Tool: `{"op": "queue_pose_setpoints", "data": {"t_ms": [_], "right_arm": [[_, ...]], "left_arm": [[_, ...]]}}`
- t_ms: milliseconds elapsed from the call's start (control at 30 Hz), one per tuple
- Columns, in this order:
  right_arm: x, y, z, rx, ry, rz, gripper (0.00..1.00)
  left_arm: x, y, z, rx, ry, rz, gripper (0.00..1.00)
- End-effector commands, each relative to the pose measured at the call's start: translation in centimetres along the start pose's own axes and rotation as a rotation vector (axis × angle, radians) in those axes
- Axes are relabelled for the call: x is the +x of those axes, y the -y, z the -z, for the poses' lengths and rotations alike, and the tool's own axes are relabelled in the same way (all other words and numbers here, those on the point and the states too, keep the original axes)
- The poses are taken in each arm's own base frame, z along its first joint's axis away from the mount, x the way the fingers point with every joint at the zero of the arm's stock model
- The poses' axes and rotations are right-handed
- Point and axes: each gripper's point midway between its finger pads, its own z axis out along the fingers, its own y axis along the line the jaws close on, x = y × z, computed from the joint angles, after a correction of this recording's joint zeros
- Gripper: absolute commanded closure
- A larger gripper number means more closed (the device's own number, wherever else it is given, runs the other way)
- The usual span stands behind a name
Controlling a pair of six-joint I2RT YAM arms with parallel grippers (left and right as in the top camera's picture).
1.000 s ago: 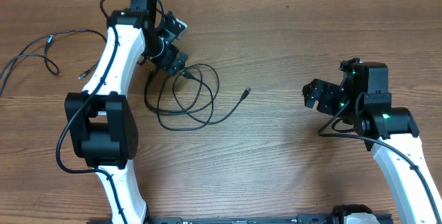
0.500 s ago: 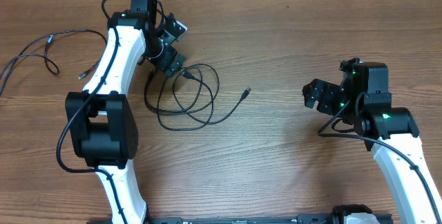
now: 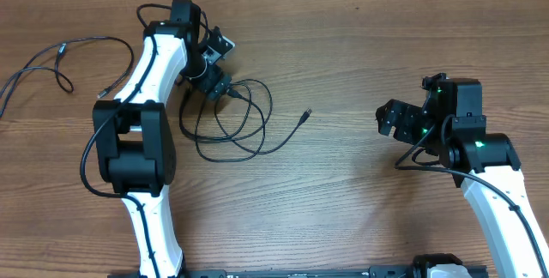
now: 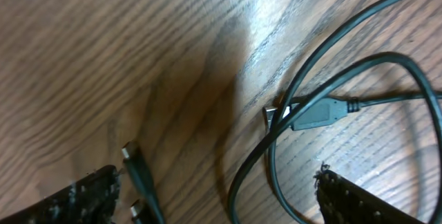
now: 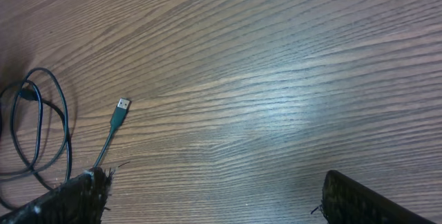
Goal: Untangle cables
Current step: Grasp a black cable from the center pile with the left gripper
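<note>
A loose bunch of thin black cables (image 3: 233, 128) lies looped on the wooden table left of centre, with one plug end (image 3: 306, 114) stretched out to the right. My left gripper (image 3: 214, 76) is open, low over the top of the bunch. In the left wrist view cable loops (image 4: 276, 148), a USB plug (image 4: 314, 112) and two small plug ends (image 4: 140, 179) lie between its fingers. A separate cable (image 3: 51, 63) lies at the far left. My right gripper (image 3: 399, 119) is open and empty at the right. The right wrist view shows the plug end (image 5: 121, 110) and loops (image 5: 41, 127).
The left arm's white links (image 3: 141, 72) run along the left of the bunch. The right arm (image 3: 493, 175) stands at the right edge. Bare wooden table (image 3: 343, 192) lies between the bunch and the right gripper.
The left gripper has shifted slightly toward the right and closer onto the top of the cable bunch. The cables and the right arm have not moved.
</note>
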Motion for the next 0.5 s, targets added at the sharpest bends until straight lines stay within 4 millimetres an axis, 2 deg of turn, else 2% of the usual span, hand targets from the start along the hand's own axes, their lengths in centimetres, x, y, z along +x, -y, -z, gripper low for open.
{"op": "queue_pose_setpoints", "data": {"t_ms": [0,167,367,467], "right_arm": [[0.15,0.04,-0.13,-0.002,-0.005,-0.002,0.04],[0.15,0.04,-0.13,-0.002,-0.005,-0.002,0.04],[0.16,0.04,-0.13,-0.002,-0.005,-0.002,0.04],[0.16,0.05,-0.13,-0.002,-0.005,-0.002,0.04]], "left_arm": [[1.21,-0.04,-2.09,0.018,-0.049,-0.003,0.2],[1.25,-0.08,-2.89,0.022,-0.051,0.006,0.44],[1.11,-0.16,-2.89,0.019,-0.046,0.009,0.57],[1.09,-0.16,-2.89,0.019,-0.045,0.009,0.79]]}}
